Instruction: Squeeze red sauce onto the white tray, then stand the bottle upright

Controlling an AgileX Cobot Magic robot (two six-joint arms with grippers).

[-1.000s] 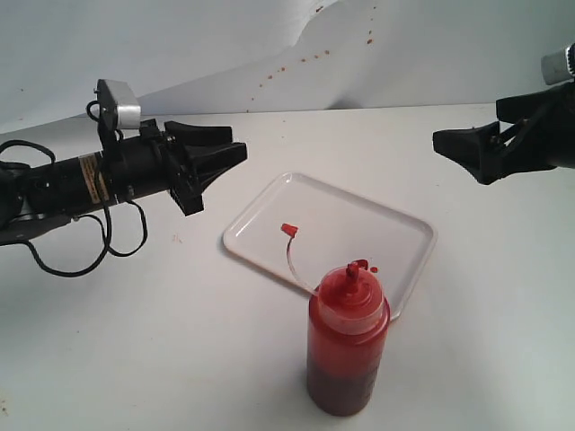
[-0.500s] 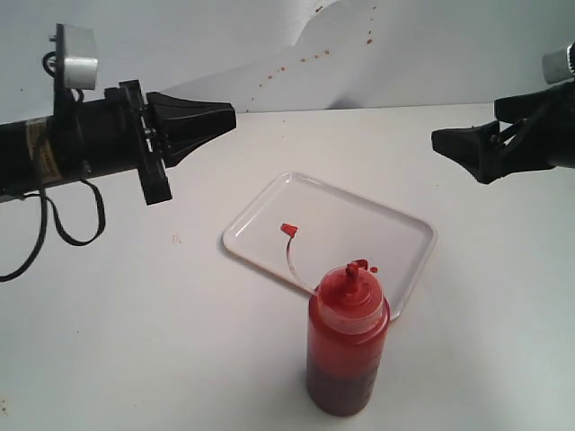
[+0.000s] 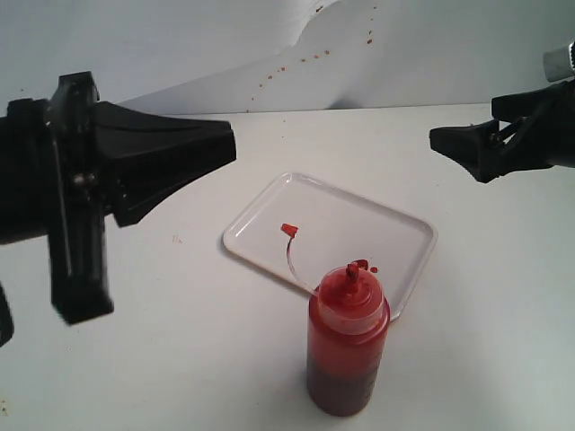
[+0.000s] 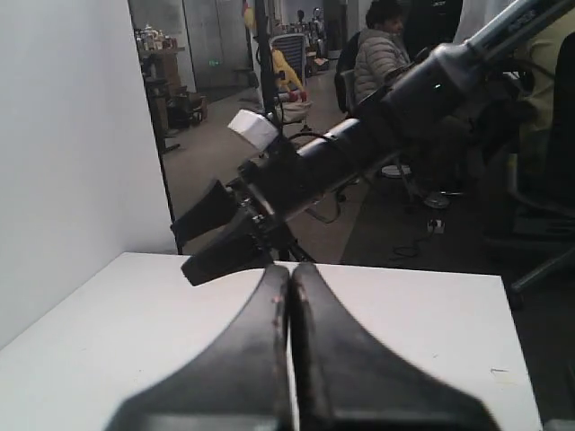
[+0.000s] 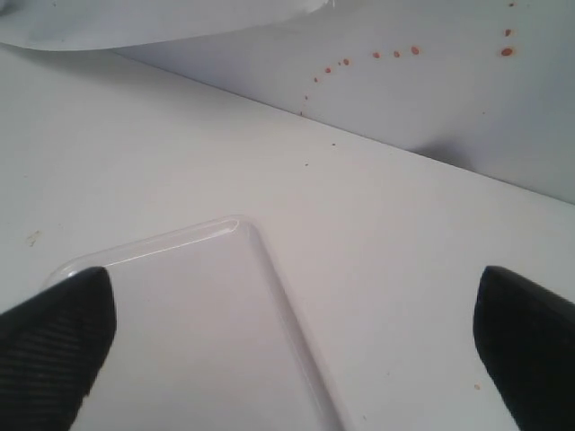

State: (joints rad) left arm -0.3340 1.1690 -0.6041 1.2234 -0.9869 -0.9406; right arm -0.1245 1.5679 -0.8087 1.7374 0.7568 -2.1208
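Bottle [image 3: 348,350] sat well apart from our left gripper [image 3: 220,148], pressed together, and right gripper [image 3: 446,142], spread, which flanked the tray [image 3: 359,224]. It stood upright at the tray's near rim, beside sauce [image 3: 367,266] drops; we judged neither gripper plainly nearer.

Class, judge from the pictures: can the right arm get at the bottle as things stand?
Probably yes. The right gripper hangs open, and only the low white tray lies between it and the upright bottle; the left gripper is off to the side.
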